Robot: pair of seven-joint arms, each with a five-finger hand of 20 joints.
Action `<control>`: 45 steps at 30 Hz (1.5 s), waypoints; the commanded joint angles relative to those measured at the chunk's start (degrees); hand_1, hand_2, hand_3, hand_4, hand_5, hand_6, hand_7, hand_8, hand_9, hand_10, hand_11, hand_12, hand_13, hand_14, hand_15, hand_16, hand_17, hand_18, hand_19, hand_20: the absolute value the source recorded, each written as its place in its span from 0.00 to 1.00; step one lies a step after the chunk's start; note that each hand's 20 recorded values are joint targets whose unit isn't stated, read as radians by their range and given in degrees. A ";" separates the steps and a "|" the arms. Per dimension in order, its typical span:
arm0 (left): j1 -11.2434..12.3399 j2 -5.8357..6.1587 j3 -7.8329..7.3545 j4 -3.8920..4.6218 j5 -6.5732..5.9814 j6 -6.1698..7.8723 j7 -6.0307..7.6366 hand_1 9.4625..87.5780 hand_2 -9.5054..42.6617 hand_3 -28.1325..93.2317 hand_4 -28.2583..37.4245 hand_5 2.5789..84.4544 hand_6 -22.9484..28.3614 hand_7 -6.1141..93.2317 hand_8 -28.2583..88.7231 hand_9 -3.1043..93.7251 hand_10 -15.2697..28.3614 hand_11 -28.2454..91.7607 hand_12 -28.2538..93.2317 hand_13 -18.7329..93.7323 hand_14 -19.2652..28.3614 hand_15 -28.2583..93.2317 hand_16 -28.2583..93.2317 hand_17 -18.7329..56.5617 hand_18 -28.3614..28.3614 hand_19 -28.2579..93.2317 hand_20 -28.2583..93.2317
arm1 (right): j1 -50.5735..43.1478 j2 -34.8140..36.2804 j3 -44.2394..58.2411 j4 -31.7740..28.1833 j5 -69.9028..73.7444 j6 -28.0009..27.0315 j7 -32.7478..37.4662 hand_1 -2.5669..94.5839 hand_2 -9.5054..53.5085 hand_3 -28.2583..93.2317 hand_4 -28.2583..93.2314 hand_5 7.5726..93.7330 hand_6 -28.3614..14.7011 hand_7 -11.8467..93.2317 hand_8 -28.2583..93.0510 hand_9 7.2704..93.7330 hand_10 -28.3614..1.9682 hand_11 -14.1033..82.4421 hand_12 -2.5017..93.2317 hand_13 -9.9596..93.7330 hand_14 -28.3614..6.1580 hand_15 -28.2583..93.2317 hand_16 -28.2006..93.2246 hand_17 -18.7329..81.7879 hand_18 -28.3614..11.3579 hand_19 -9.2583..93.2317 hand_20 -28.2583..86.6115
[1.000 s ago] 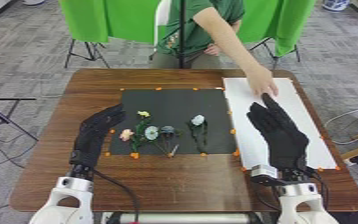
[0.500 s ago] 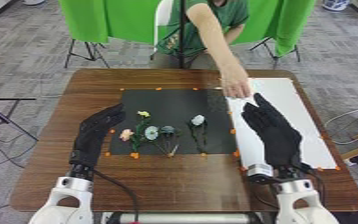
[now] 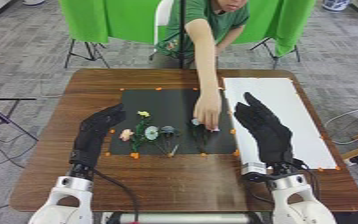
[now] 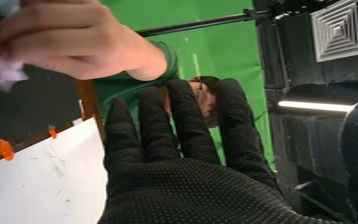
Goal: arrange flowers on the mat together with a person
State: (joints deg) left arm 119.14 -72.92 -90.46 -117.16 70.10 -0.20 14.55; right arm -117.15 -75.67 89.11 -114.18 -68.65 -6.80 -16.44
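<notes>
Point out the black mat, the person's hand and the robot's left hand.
Black mat (image 3: 164,104): head view, bare far part.
Person's hand (image 3: 207,107): head view, back of the hand.
Robot's left hand (image 3: 95,128): head view, middle of the glove.

Between the left hand (image 3: 101,127) fingers and the person's fingers (image 3: 206,121), yellow flower (image 3: 143,114), pink flower (image 3: 126,134), whitish flower (image 3: 151,132), blue-grey flower (image 3: 167,130) and pale-blue flower (image 3: 195,121) lie on the flat dark mat (image 3: 167,102); the person's pinch a pale-lilac bloom (image 4: 5,74).

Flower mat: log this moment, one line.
Person's hand: holding pale flower, right part of dark mat | Right hand: open, over white sheet | Left hand: open, mat's left edge
</notes>
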 commanded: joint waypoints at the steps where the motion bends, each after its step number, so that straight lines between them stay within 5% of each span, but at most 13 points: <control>1: 0.31 -0.27 -0.20 0.12 0.61 -0.70 -1.96 0.23 0.16 0.75 0.17 0.55 0.53 0.18 0.20 0.50 0.63 0.37 0.37 0.49 0.74 0.32 0.28 0.33 0.69 0.27 0.38 | -0.23 -0.76 0.00 0.13 -0.85 0.16 -0.37 0.05 0.22 0.88 0.08 0.32 0.64 0.18 0.17 0.35 0.45 0.18 0.14 0.34 0.46 0.29 0.34 0.31 0.39 0.14 0.46; 4: 0.33 -0.35 -0.09 0.20 0.50 -0.42 -1.64 0.23 0.16 0.75 0.17 0.55 0.53 0.18 0.20 0.50 0.63 0.37 0.37 0.49 0.74 0.32 0.28 0.33 0.70 0.27 0.38 | -0.16 -0.55 -0.81 0.10 -0.91 2.97 -1.24 0.05 0.22 0.88 0.08 0.32 0.63 0.18 0.17 0.33 0.44 0.18 0.14 0.30 0.46 0.27 0.33 0.30 0.42 0.13 0.46; 6: 0.64 -0.26 0.59 0.17 0.12 1.96 -0.59 0.23 0.17 0.75 0.16 0.55 0.53 0.18 0.20 0.50 0.63 0.37 0.37 0.49 0.74 0.32 0.28 0.33 0.70 0.27 0.38 | -0.11 -0.58 -0.85 0.09 -0.47 3.28 -1.00 0.05 0.21 0.89 0.08 0.30 0.64 0.18 0.17 0.31 0.45 0.17 0.14 0.27 0.44 0.26 0.34 0.28 0.43 0.13 0.46; 9: 0.33 -0.52 0.82 0.45 -0.19 2.51 0.07 0.23 0.17 0.75 0.16 0.55 0.53 0.18 0.20 0.50 0.64 0.37 0.37 0.49 0.74 0.32 0.28 0.33 0.70 0.27 0.38 | -0.34 -0.79 -0.48 0.07 -0.74 3.12 -1.21 0.05 0.20 0.89 0.08 0.29 0.64 0.18 0.17 0.30 0.46 0.17 0.14 0.27 0.43 0.25 0.35 0.28 0.44 0.13 0.45; 27: 1.16 -0.41 0.48 0.09 -0.78 2.91 0.12 0.23 0.17 0.75 0.17 0.56 0.53 0.18 0.20 0.51 0.64 0.38 0.37 0.49 0.74 0.33 0.28 0.33 0.70 0.27 0.38 | -1.11 -1.77 -0.22 0.02 -0.64 1.17 -0.36 0.06 0.18 0.89 0.08 0.27 0.65 0.18 0.17 0.30 0.45 0.17 0.14 0.31 0.40 0.25 0.38 0.29 0.40 0.14 0.45; 40: 0.32 -0.59 0.38 0.38 -0.45 1.95 -0.32 0.23 0.17 0.75 0.17 0.56 0.53 0.18 0.20 0.51 0.64 0.38 0.37 0.49 0.74 0.33 0.28 0.33 0.70 0.27 0.38 | -1.23 -2.24 0.19 -0.05 -0.87 0.99 -0.13 0.06 0.18 0.88 0.08 0.27 0.64 0.18 0.17 0.31 0.44 0.17 0.14 0.33 0.39 0.26 0.39 0.29 0.39 0.14 0.45; 45: 1.62 -0.93 -0.09 -0.14 -0.70 2.46 -0.48 0.23 0.17 0.75 0.17 0.56 0.53 0.18 0.20 0.51 0.64 0.38 0.37 0.49 0.74 0.33 0.28 0.33 0.70 0.27 0.38 | -1.77 -2.50 0.31 -0.25 -1.04 -0.09 0.54 0.06 0.18 0.88 0.08 0.28 0.64 0.18 0.17 0.32 0.44 0.17 0.14 0.33 0.39 0.26 0.39 0.29 0.39 0.14 0.45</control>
State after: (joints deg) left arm 119.33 -73.02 -90.10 -117.19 69.64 1.91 14.62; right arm -117.82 -77.40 89.12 -114.06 -68.91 -5.54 -16.45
